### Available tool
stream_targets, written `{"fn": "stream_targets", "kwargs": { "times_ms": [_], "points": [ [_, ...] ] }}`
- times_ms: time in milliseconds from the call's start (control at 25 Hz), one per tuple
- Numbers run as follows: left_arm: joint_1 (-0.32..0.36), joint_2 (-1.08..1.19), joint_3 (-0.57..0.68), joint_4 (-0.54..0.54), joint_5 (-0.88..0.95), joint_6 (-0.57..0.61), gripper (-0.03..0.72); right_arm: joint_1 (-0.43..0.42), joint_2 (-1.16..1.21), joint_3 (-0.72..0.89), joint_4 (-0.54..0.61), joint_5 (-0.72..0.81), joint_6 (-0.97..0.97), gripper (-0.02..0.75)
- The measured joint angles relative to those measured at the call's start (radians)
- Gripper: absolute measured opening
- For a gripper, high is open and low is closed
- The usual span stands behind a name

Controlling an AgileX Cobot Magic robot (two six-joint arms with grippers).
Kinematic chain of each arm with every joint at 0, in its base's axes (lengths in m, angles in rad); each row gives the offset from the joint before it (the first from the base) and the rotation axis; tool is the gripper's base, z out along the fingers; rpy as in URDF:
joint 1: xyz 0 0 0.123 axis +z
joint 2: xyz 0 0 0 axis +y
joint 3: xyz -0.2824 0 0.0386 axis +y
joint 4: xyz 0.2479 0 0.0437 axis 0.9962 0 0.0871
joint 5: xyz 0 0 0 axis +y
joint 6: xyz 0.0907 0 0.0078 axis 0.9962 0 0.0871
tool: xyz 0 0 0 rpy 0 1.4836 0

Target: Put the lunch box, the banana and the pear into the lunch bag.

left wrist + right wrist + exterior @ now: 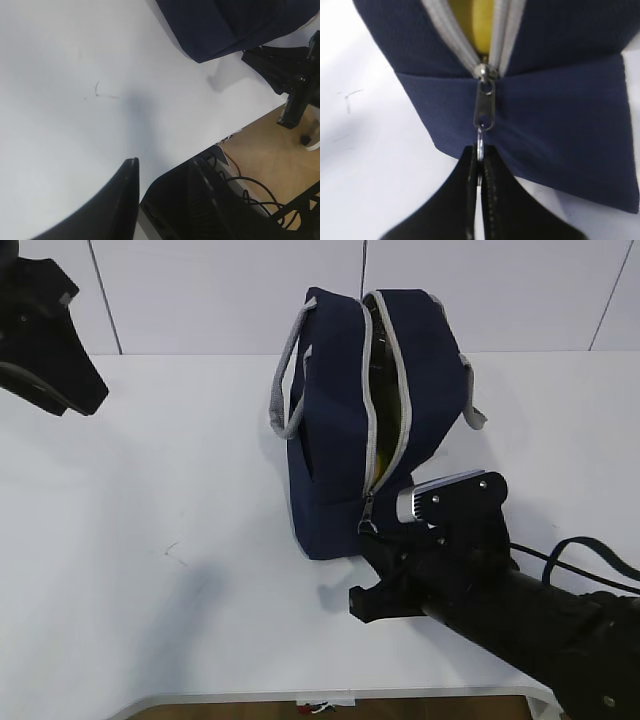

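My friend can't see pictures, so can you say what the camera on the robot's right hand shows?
The right gripper is pinched shut on the ring pull of the grey zipper on the navy lunch bag. Above the slider the zipper is open, and something yellow shows inside.

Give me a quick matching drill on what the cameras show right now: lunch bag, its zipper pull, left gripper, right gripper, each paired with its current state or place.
Column one:
1. lunch bag
2. zipper pull
3. left gripper
4. right gripper

Column two:
A. holds nothing, above bare table
B. standing on the table, zipper partly open, something yellow showing inside
C. shut on the ring
D. grey metal tab at the low end of the zipper track

Pairs: 1-B, 2-D, 3-A, 4-C
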Motion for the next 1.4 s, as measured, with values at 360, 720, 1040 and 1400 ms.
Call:
{"fn": "stream_targets", "kwargs": {
  "times_ms": [360, 720, 1040, 1400],
  "points": [
    [0.000, 0.000, 0.000, -0.014, 0.000, 0.000, 0.253, 0.000, -0.210, 0.000, 0.000, 0.198, 0.000, 0.013],
    [0.000, 0.000, 0.000, -0.018, 0.000, 0.000, 0.253, 0.000, -0.394, -0.052, 0.004, 0.454, 0.000, 0.013],
    [0.000, 0.000, 0.000, -0.014, 0.000, 0.021, 0.249, 0.000, -0.421, -0.235, 0.004, 0.702, -0.016, 0.013],
    [0.000, 0.000, 0.000, 0.056, 0.000, 0.072, 0.239, 0.000, -0.421, -0.486, -0.009, 0.943, -0.020, 0.013]
  ]
}}
